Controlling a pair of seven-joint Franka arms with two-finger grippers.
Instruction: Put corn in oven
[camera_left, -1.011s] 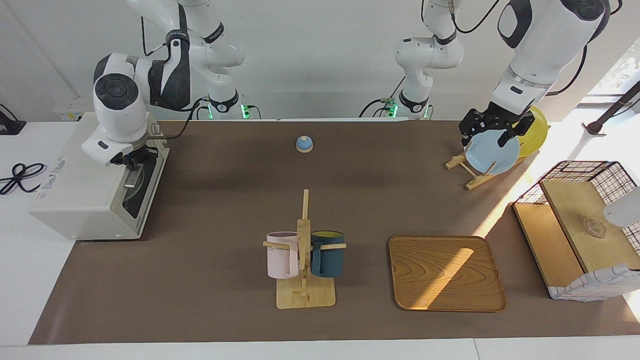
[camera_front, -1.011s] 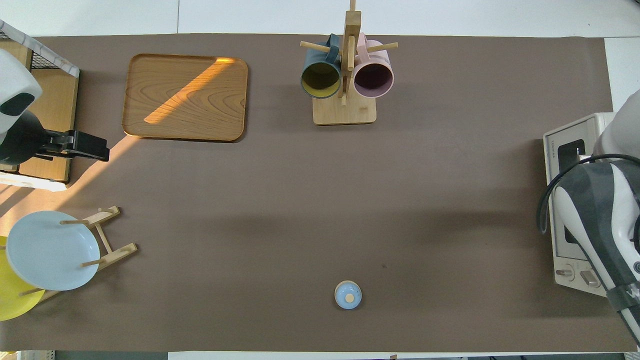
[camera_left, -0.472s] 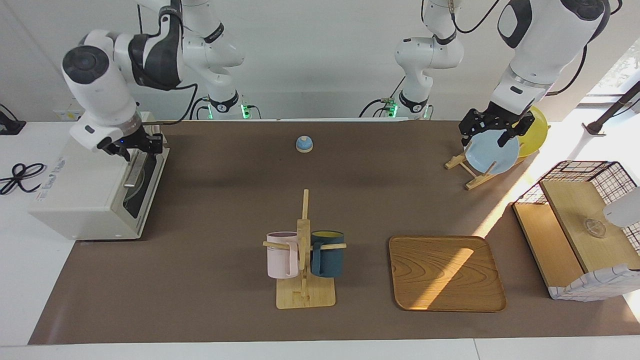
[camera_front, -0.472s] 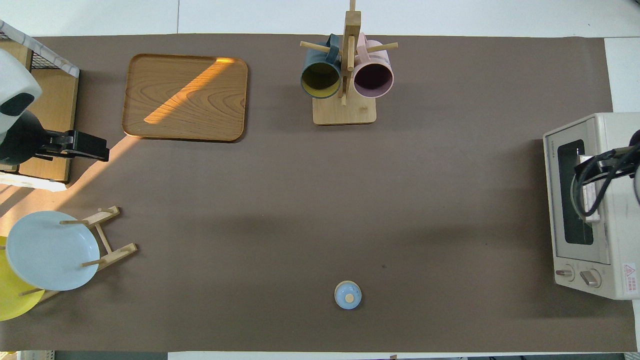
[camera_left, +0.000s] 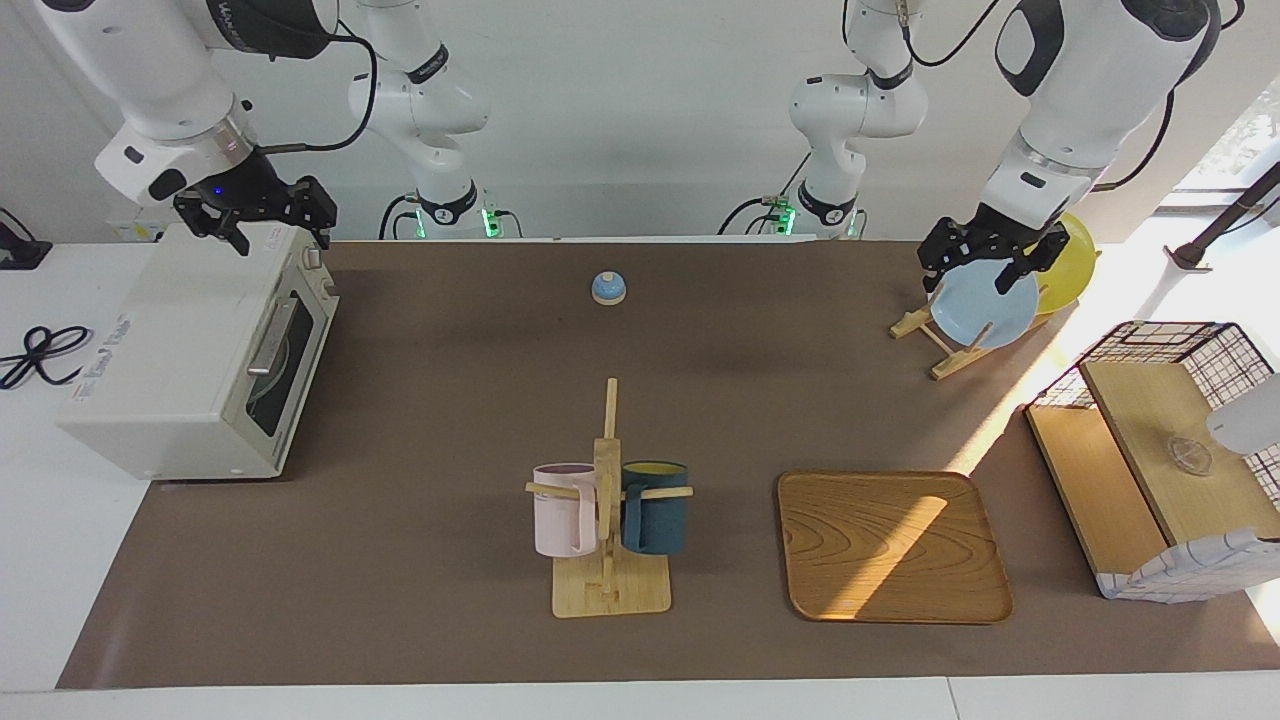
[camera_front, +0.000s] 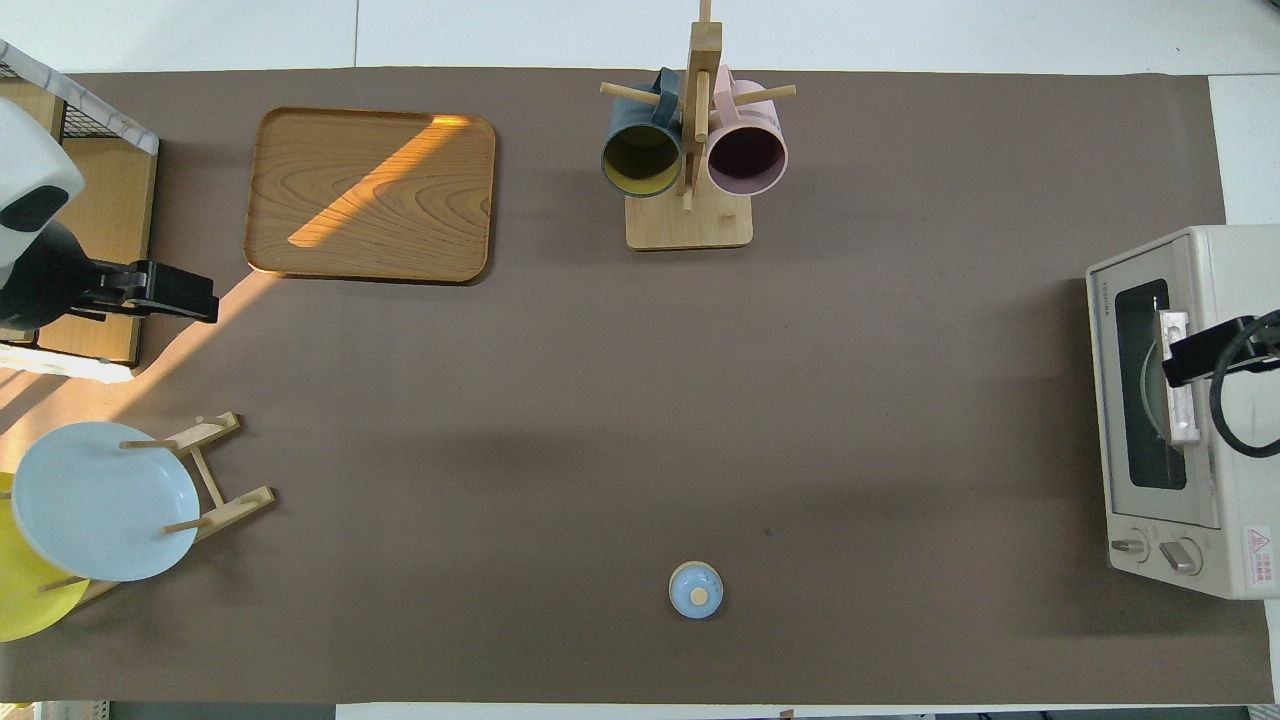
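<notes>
The off-white oven (camera_left: 170, 350) stands at the right arm's end of the table with its dark glass door (camera_left: 285, 345) shut. It also shows in the overhead view (camera_front: 1225, 300). No corn shows in either view; only a pale round shape is dimly visible through the glass. My right gripper (camera_left: 268, 228) is open and empty, raised over the oven's top near the middle of its length. My left gripper (camera_left: 975, 275) is open and empty, up in the air by the plate rack, and waits.
A plate rack (camera_left: 945, 345) holds a blue plate (camera_left: 985, 305) and a yellow plate (camera_left: 1070, 265). A small blue bell (camera_left: 608, 288) sits near the robots. A mug tree (camera_left: 608, 520), a wooden tray (camera_left: 890, 545) and a wire basket with shelves (camera_left: 1160, 450) stand farther out.
My right gripper has lifted off the oven door's handle and risen over the oven's top. The door stays shut. The left arm has not moved.
</notes>
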